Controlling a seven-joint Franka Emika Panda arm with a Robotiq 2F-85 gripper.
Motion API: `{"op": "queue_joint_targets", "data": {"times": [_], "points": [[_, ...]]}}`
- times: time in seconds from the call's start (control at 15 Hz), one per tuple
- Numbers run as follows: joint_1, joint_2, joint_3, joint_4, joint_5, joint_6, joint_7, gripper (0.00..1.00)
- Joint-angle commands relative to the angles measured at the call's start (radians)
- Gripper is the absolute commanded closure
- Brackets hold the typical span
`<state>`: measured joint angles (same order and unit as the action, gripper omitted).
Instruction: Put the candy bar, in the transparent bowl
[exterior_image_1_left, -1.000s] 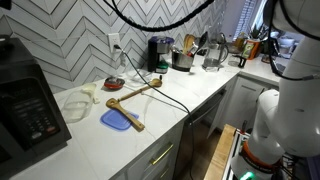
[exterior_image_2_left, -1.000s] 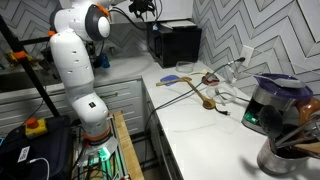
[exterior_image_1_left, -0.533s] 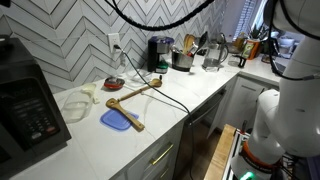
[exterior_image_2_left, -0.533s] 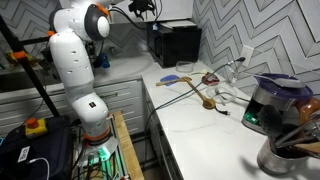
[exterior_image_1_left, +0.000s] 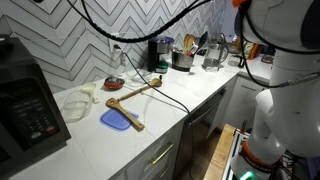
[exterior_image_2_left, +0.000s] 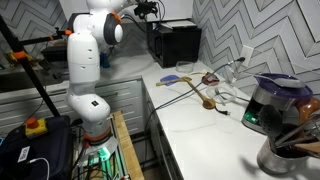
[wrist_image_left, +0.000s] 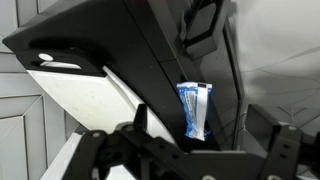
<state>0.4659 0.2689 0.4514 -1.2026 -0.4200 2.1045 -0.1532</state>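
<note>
The candy bar (wrist_image_left: 195, 110), in a blue and white wrapper, lies on the dark top of a black appliance (exterior_image_2_left: 175, 43) in the wrist view. My gripper (wrist_image_left: 212, 140) hangs above it, open and empty, one finger on each side of the bar. In an exterior view the gripper (exterior_image_2_left: 148, 10) is high above the appliance. The transparent bowl (exterior_image_1_left: 76, 101) sits on the white counter (exterior_image_1_left: 150, 130), next to the appliance and behind a blue flat piece (exterior_image_1_left: 116, 120).
A long wooden spoon (exterior_image_1_left: 135, 95), a small dark-red dish (exterior_image_1_left: 114, 83) and a black cable lie across the counter. A coffee maker (exterior_image_1_left: 160, 52), a utensil holder and jars stand further along. In one exterior view the coffee maker stands near the camera.
The arm has moved only a little. Objects on the counter have not moved.
</note>
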Motion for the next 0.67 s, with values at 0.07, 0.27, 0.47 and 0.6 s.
{"op": "queue_joint_targets", "data": {"times": [0.07,0.27,0.47,0.6], "points": [[0.071,0.228,0.002,0.29,-0.021,-0.048,-0.053,0.01],[0.099,0.331,0.004,0.42,0.0,-0.079,-0.103,0.11],[0.134,0.404,0.003,0.515,-0.002,-0.132,-0.14,0.37],[0.15,0.439,0.004,0.563,0.002,-0.162,-0.162,0.48]]}}
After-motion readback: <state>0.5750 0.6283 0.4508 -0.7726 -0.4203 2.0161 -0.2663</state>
